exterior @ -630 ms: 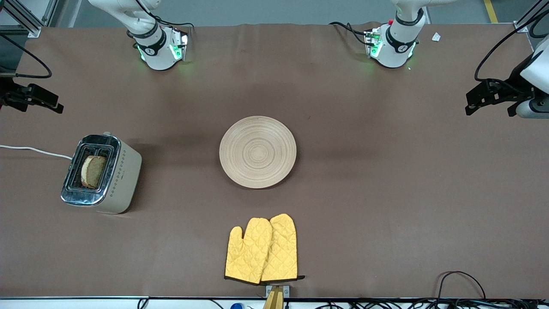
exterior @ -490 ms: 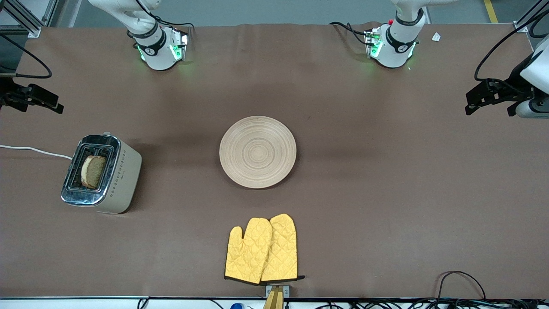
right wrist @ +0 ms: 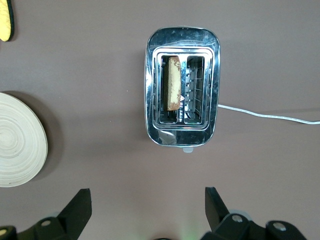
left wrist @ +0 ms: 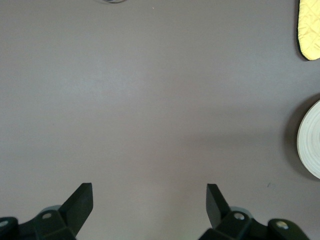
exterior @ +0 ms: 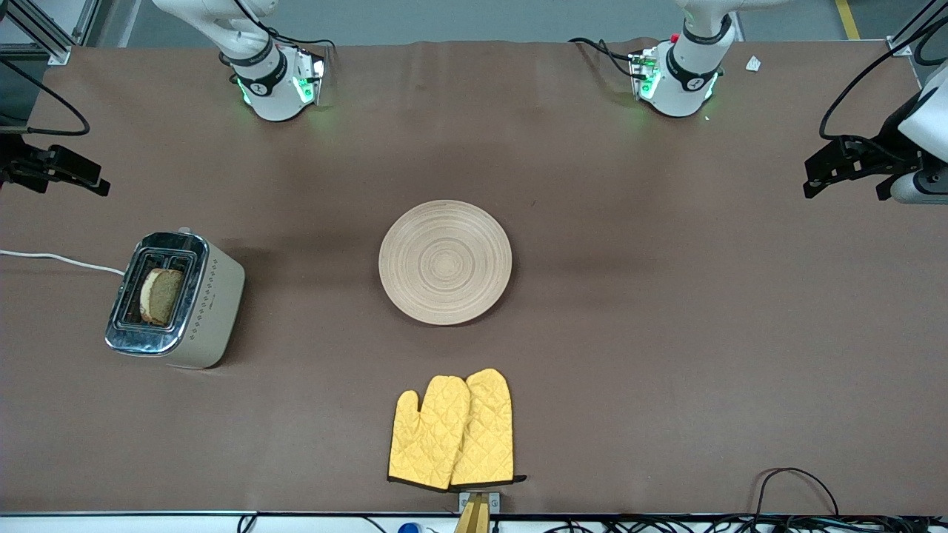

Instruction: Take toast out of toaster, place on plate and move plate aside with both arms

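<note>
Left hand (left wrist: pixel 149 192), right hand (right wrist: pixel 148 196): raised, spread.

The left gripper (exterior: pixel 844 169) hangs in the air over the desk's edge at the left arm's end, its fingers (left wrist: pixel 80 201) spread wide with nothing between them. The right gripper (exterior: pixel 63 174) hangs likewise at the right arm's end, fingers (right wrist: pixel 79 206) wide apart and bare. Both arms wait.
</note>
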